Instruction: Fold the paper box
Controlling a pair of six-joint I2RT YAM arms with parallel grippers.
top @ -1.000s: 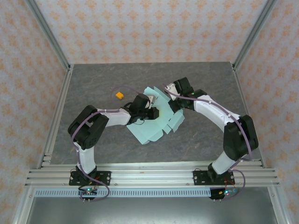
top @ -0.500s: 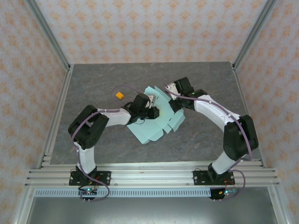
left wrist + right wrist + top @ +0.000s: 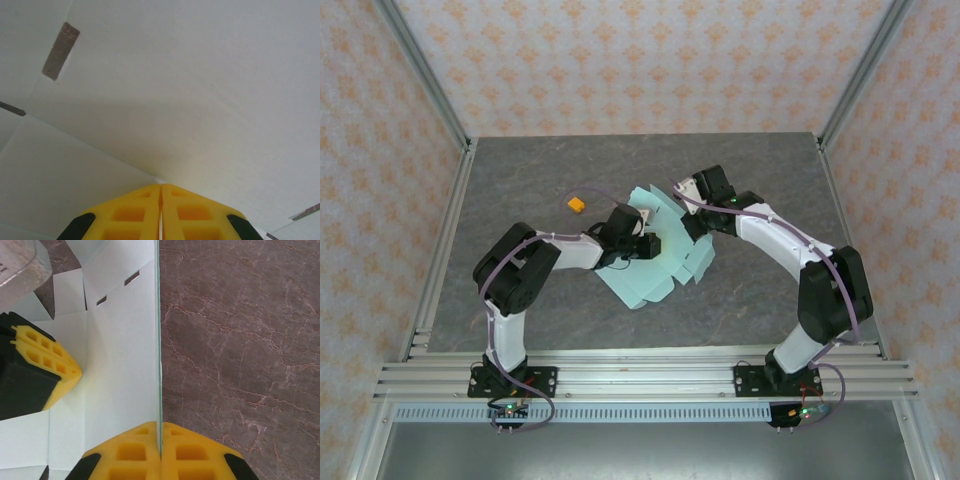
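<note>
Paper box (image 3: 645, 275) lay unfolded; right gripper (image 3: 160, 427) was clamped on an upright panel's edge, left gripper (image 3: 160, 188) had its fingers pressed together, tips touching the card.

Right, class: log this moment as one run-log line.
left fingers: shut, tips against pale mint-green card box sheet | right fingers: shut on sheet's raised edge | small orange block: apart from sheet
</note>
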